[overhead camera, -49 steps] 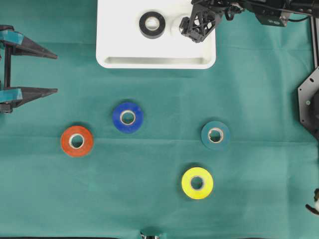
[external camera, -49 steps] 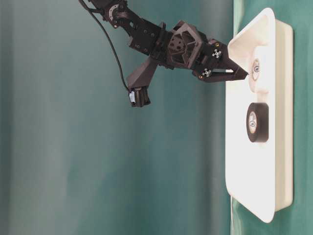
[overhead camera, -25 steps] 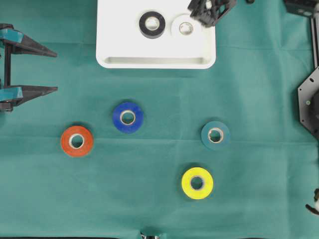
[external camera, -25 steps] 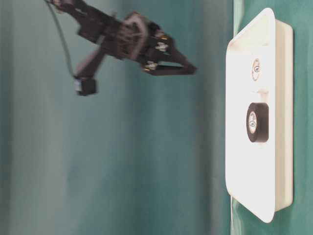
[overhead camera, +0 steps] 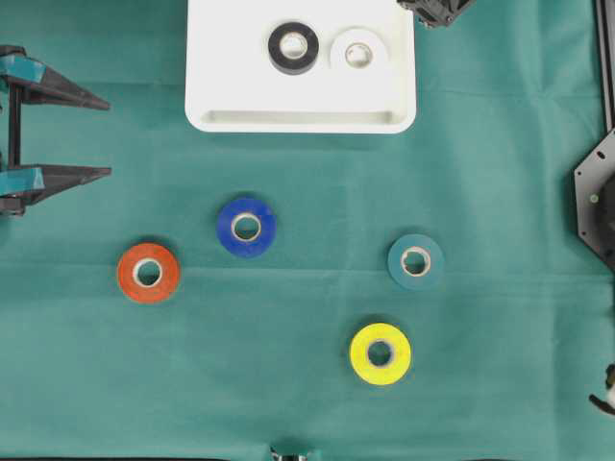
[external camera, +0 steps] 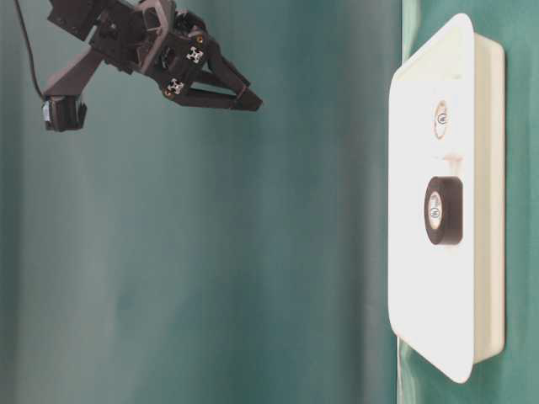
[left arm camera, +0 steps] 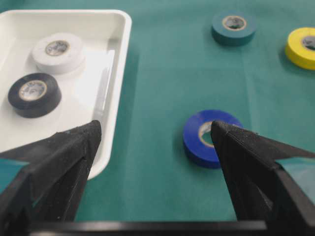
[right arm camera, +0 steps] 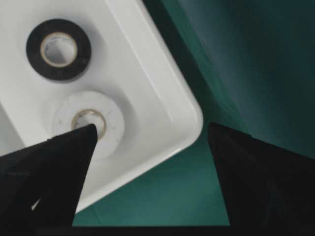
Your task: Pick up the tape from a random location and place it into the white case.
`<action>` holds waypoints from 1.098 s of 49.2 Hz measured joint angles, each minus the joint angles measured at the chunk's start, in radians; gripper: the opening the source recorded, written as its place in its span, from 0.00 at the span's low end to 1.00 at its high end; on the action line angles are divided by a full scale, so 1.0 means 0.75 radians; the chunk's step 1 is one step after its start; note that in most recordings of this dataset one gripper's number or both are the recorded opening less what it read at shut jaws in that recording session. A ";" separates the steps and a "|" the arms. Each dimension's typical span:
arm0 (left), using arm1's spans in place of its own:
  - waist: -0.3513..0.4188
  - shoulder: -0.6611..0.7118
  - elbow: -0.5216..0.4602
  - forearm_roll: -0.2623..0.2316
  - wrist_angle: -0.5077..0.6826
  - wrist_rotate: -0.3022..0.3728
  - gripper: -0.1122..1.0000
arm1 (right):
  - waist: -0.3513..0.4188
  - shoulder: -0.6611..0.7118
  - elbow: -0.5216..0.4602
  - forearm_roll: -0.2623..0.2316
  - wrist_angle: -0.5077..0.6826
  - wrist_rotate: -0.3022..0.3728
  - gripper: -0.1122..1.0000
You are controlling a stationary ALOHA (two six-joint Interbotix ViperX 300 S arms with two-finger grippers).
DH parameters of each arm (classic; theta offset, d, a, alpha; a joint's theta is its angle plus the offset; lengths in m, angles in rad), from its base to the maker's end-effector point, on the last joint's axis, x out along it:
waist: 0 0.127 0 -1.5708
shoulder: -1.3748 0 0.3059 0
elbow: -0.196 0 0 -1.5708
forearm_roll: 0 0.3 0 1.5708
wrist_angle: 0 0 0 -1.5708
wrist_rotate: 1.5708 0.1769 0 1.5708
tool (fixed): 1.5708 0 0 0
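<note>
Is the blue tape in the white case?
No, the blue tape lies on the green cloth, outside the white case.

White case (overhead camera: 221,67) holds a black roll (overhead camera: 293,47) and a white roll (overhead camera: 358,50). On the plain teal surface (overhead camera: 500,336): blue roll (overhead camera: 246,227), orange roll (overhead camera: 148,273), dark teal roll (overhead camera: 415,260), yellow roll (overhead camera: 380,353).
</note>
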 measured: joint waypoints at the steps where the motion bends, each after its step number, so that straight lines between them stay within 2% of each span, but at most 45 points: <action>1: 0.002 0.000 0.000 0.000 0.002 -0.002 0.98 | 0.002 0.000 0.000 0.000 0.000 0.000 0.87; 16: 0.002 0.000 0.000 0.000 0.002 -0.002 0.98 | 0.008 0.000 0.000 0.000 -0.004 0.004 0.87; 24: 0.002 0.000 0.000 0.000 0.002 -0.002 0.98 | 0.078 0.000 0.000 0.002 -0.006 0.008 0.87; 29: 0.002 0.000 0.000 0.000 0.002 -0.002 0.98 | 0.153 0.000 0.000 0.012 -0.006 0.012 0.87; 41: 0.002 0.000 0.000 0.000 0.002 -0.002 0.98 | 0.362 0.006 0.000 0.016 -0.006 0.096 0.87; 54: 0.002 0.000 0.000 0.000 0.002 -0.002 0.98 | 0.603 0.033 -0.002 0.018 0.002 0.131 0.87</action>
